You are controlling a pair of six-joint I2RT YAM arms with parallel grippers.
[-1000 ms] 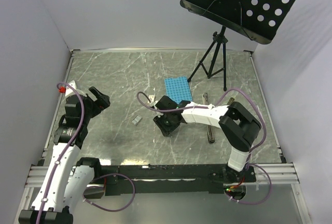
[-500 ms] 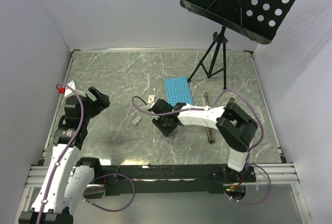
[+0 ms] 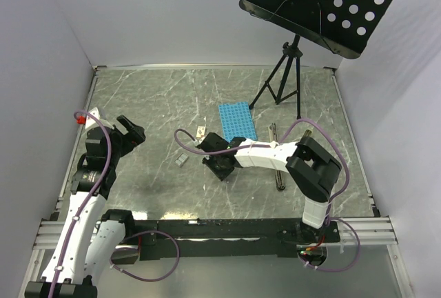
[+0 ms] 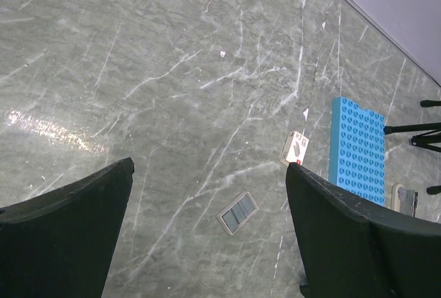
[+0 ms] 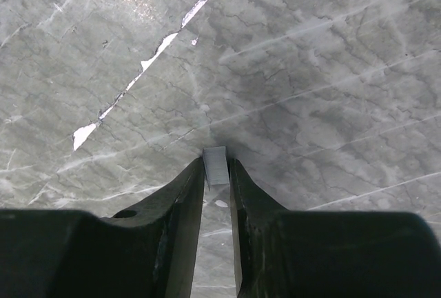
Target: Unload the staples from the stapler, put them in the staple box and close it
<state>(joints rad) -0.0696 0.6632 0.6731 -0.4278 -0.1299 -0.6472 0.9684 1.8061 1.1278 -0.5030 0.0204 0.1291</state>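
Left gripper (image 3: 131, 131) hangs at the left side of the table (image 3: 151, 98), jaws wide apart, nothing between them. It is well apart from the stapler.

Pale grey oblong piece (image 3: 182, 159) lies flat just left of the right arm's reach; small tan box (image 3: 200, 131) sits a bit farther back, and the blue rack (image 3: 238, 120) is to its right.

Right gripper (image 5: 216, 167) is stretched across to mid-table, pointing down. Its jaws are nearly together and pinch a small grey strip (image 5: 216, 160) at the fingertips. It looks like a strip of staples, can't confirm.

Stapler (image 3: 280, 179) lies flat on the table on the right gripper's right, partly under that arm's forearm. Its long axis runs near-to-far, tilted slightly. The far end comes up near the blue rack, the near end toward the right arm's base.

The right arm is clearly the nearer one. Any return to the stapler means swinging back right, with the jaws set across the stapler's narrow width.
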